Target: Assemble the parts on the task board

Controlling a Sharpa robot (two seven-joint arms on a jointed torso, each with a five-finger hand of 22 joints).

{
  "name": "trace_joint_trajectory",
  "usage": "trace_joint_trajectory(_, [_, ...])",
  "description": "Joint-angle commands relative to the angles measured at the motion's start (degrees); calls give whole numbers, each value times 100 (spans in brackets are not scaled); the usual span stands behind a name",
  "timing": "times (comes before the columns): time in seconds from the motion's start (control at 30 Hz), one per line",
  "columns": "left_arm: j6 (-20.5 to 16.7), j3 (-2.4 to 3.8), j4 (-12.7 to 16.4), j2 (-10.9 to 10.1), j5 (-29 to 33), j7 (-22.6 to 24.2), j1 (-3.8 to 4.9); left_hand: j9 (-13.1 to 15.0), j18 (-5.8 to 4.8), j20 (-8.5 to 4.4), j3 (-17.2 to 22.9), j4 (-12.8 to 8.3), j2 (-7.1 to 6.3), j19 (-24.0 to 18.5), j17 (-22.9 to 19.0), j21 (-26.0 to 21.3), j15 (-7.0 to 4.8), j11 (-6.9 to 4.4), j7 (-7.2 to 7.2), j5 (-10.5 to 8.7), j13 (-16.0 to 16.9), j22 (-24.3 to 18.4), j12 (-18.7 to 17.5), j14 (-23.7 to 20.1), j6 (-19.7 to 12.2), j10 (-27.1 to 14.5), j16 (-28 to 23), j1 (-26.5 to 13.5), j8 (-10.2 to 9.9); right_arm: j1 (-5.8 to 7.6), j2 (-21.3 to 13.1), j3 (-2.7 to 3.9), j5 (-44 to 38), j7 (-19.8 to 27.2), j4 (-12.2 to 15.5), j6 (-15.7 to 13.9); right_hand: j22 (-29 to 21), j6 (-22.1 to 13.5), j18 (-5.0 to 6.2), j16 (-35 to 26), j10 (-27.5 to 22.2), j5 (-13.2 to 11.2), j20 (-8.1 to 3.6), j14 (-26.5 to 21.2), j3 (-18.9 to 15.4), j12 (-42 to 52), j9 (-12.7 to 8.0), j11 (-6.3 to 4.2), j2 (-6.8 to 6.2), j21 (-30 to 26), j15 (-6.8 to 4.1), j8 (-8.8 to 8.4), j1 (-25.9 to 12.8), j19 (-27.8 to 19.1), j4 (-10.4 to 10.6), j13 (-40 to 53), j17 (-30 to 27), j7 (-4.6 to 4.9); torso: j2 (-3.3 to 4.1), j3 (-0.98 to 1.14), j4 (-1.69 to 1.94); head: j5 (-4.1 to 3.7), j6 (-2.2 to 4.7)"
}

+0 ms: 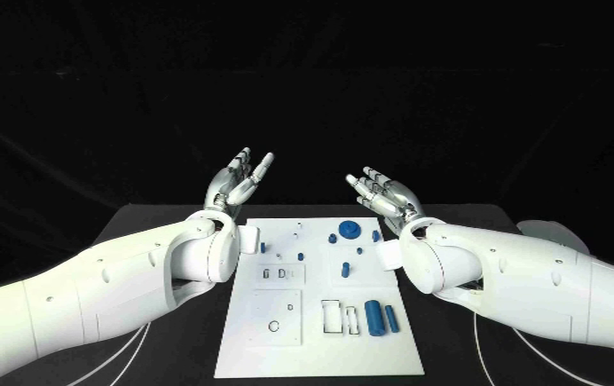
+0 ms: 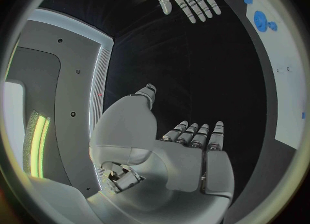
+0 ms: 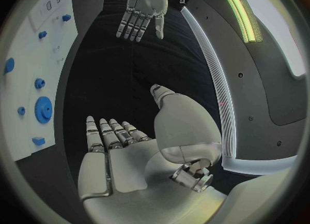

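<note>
The white task board (image 1: pixel 256 350) lies in the middle of the black table. On it are small blue parts: a round gear (image 1: pixel 348 227) at the far end, a small peg (image 1: pixel 344 270) mid-board, and two cylinders (image 1: pixel 373 317) near the front right. My left hand (image 1: pixel 240 178) is raised above the board's far left corner, fingers apart, holding nothing. My right hand (image 1: pixel 381 193) is raised above the far right corner, also spread and empty. In the left wrist view my left hand (image 2: pixel 194 157) shows an empty palm, with the gear (image 2: pixel 261 20) on the board. The right wrist view shows my right hand (image 3: pixel 123 157) bare, and the gear (image 3: pixel 43 109).
The board carries outlined slots (image 1: pixel 332 315) and small holes (image 1: pixel 274 326) near its front. Black table surface (image 1: pixel 153 226) flanks the board on both sides. My two white forearms (image 1: pixel 115 288) lie along the board's left and right edges.
</note>
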Motion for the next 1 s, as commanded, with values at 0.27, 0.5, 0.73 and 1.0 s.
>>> trace_joint_trajectory(0.27, [682,0,237,-339,-104,247,22,138,137,119,38,49,4,334,175,188,317,344,723,14,97,90,84,573,607,504,198,621,198,272,-188,-109,-1762,-199,-88,509,146,1423,68,441,1943,-255,51,1881,-44,255,401,47,-34,383,26,518,1459,1046,-416,158,307,918,146,-3,35,-49,-53])
trace_joint_trajectory(0.5, [679,0,394,-493,-90,329,33,406,47,101,87,23,-59,2086,561,930,370,607,920,8,220,420,315,2295,1772,1859,875,1051,617,370,-213,-104,-2286,-178,-167,378,173,2365,120,616,3365,-449,53,3001,117,319,605,-28,-88,585,-51,817,1704,1811,-647,225,426,807,240,5,34,-71,-45])
trace_joint_trajectory(0.73, [622,2,593,-667,-87,372,47,672,346,83,199,-51,-132,3308,826,1361,211,557,915,7,353,502,611,3829,2929,3874,1367,1393,1048,465,-260,-98,-2631,-214,-236,282,196,2885,168,741,4196,-409,44,3853,247,323,681,-45,-139,718,-72,938,1752,2444,-744,260,503,844,348,-2,42,-113,-30])
trace_joint_trajectory(1.0, [721,7,875,-930,-86,306,70,888,639,69,357,-187,-232,3991,961,1551,-9,385,810,6,368,467,723,4620,3963,4835,1594,1594,1423,669,-330,-86,-3904,-647,-381,476,313,4185,356,1014,5148,-288,-60,4880,688,410,827,-290,-464,1157,-361,1247,1843,3891,-930,266,596,681,494,-17,60,-155,-36])
